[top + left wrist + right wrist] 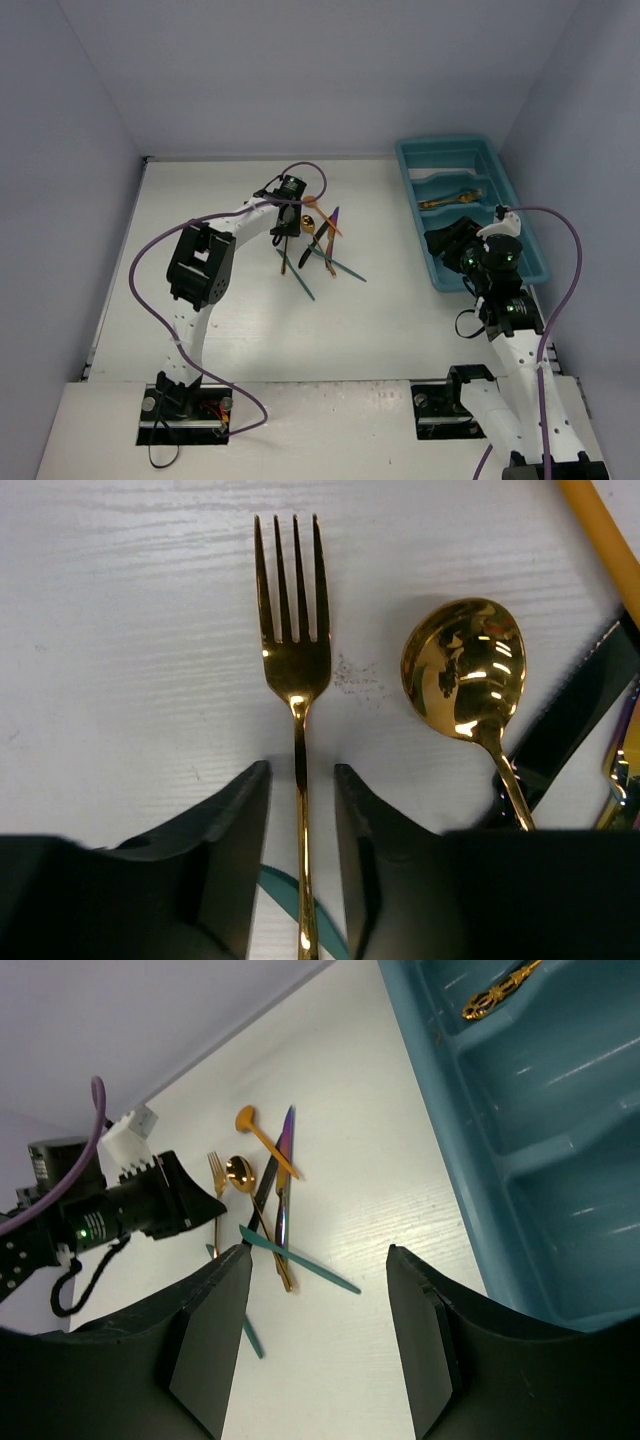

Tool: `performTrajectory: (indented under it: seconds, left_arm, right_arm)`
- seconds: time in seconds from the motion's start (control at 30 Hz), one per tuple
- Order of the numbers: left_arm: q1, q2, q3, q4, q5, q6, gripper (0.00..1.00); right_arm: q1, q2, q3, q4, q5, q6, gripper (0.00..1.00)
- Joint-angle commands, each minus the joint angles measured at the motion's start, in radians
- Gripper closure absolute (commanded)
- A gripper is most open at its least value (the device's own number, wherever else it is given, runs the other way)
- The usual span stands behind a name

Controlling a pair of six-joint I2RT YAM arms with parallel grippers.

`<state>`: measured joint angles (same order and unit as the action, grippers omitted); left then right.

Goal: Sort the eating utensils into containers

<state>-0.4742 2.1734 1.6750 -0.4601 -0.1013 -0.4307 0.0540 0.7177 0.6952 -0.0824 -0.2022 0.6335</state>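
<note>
Left gripper [301,780] part-open astride gold fork [293,640] handle, no grip yet; slim handle, flat on desk [120,630], could slip out. Right gripper [318,1260] open, empty.

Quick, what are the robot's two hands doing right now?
Left gripper: open, straddling the gold fork handle, not gripping.
Right gripper: open, empty.
</note>
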Motion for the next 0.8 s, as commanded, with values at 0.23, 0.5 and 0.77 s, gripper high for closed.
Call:
performTrajectory:
  seconds: [0.23, 0.5, 0.77]
  left_arm:
    - [0.031, 0.065, 0.082, -0.057, 0.000, 0.012, 1.00]
    - [0.031, -0.134, 0.149, -0.042, 0.047, 0.029, 1.00]
    - [0.007, -0.443, 0.038, 0.153, 0.258, -0.134, 1.00]
  right_arm:
    - [0.011, -0.003, 0.039, 0.020, -0.030, -0.060, 0.46]
    - [0.040, 0.060, 0.123, 0.024, -0.106, -0.092, 0.38]
    - [0.162, 0.115, 0.216, 0.063, -0.118, -0.058, 0.34]
